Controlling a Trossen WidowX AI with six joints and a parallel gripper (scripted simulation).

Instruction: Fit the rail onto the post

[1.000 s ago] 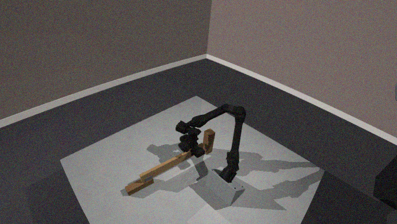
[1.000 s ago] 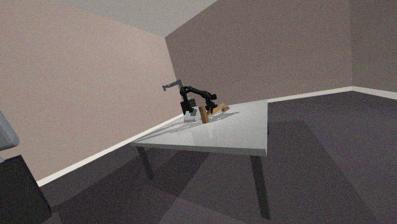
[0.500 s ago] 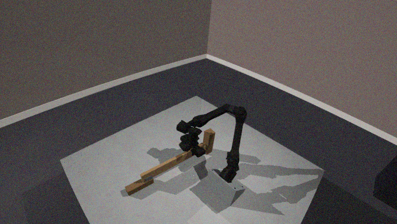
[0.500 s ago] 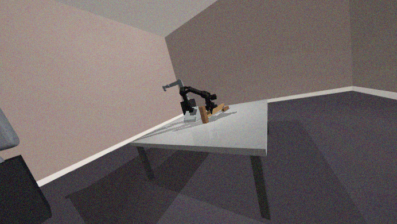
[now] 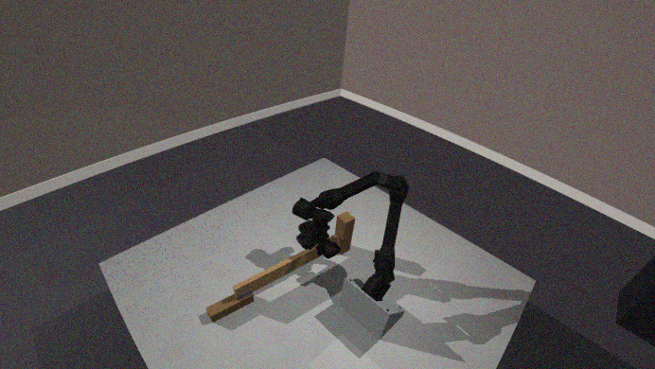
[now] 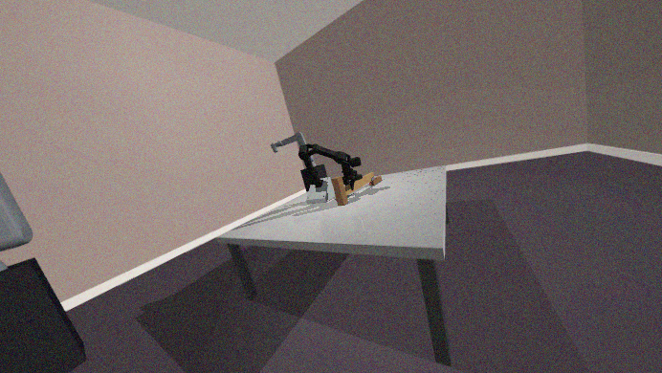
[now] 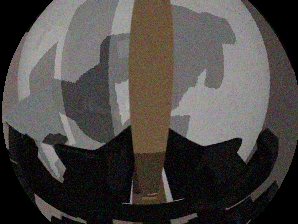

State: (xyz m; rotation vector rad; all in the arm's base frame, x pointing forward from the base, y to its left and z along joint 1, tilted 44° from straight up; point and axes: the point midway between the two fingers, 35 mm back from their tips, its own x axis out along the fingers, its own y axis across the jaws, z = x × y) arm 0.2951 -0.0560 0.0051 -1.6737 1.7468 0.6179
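The long wooden rail (image 5: 274,272) (image 6: 362,182) (image 7: 150,76) runs from the low footboard block (image 5: 224,307) (image 6: 376,181) toward the short wooden post (image 5: 345,231) (image 6: 339,191). Its far end sits at the grey bracket (image 5: 244,294) on the block. My gripper (image 5: 322,247) (image 7: 147,125) is shut on the rail's near end, right in front of the post. The rail rises slightly toward the post. The pegs and the rail's end holes are hidden behind the gripper. In the wrist view the rail stretches straight away from the fingers.
The arm's grey base (image 5: 374,312) (image 6: 319,193) stands on the table (image 5: 156,279) (image 6: 383,230) just beside the post. The table edges are well away from the parts. A dark box (image 5: 639,303) stands on the floor at the right.
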